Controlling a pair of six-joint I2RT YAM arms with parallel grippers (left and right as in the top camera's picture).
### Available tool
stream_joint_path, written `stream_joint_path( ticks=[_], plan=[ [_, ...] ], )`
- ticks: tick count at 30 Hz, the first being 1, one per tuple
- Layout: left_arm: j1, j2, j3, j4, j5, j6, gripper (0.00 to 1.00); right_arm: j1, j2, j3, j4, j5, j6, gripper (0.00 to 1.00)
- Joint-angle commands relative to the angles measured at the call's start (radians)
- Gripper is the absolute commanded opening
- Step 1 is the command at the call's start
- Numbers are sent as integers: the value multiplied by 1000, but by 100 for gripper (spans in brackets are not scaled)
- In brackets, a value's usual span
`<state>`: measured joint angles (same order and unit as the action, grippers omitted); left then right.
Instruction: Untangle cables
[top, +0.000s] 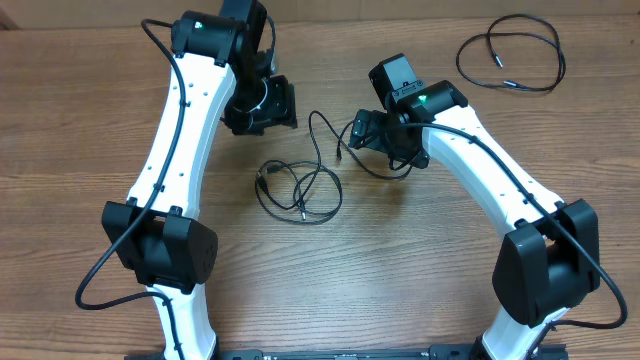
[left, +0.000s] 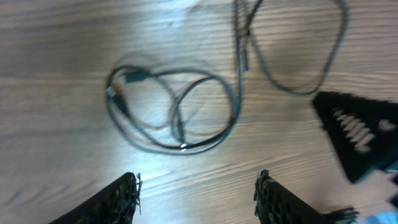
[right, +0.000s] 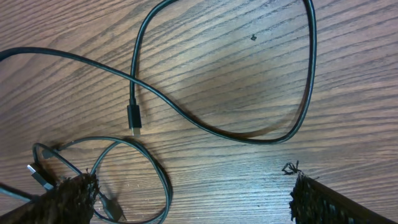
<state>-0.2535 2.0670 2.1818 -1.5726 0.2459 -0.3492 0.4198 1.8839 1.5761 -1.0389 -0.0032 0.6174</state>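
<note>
My left pincer (left: 199, 190) hangs with its fingers spread and nothing between them, above the tangled cables (top: 300, 190), which lie in overlapping loops in the middle of the tabletop (top: 80, 120). My right pincer (right: 186, 196) is also spread wide and empty, over a long strand whose plug end (right: 134, 119) lies beside the loops. I judge both are poised on opposite sides to draw strands apart. One lone cable (top: 510, 55) lies at the far right, well apart, probably already free.

No readable text, labels, or numbers
</note>
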Motion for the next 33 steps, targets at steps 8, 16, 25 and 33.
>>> stream_joint_path(
  ticks=[8, 16, 25, 33],
  plan=[
    [-106, 7, -113, -37, -101, 24, 68, 2, -18, -6, 0, 2, 3, 100],
    [-151, 7, -327, 80, -122, 40, 67, -69, -18, -6, -51, 1, 4, 100],
    [-172, 7, -497, 274, -9, 129, 66, -152, -18, -6, -94, 2, 4, 100],
    [-192, 7, -587, 433, -42, 104, 52, -152, -18, -6, -89, 2, 4, 100]
  ],
)
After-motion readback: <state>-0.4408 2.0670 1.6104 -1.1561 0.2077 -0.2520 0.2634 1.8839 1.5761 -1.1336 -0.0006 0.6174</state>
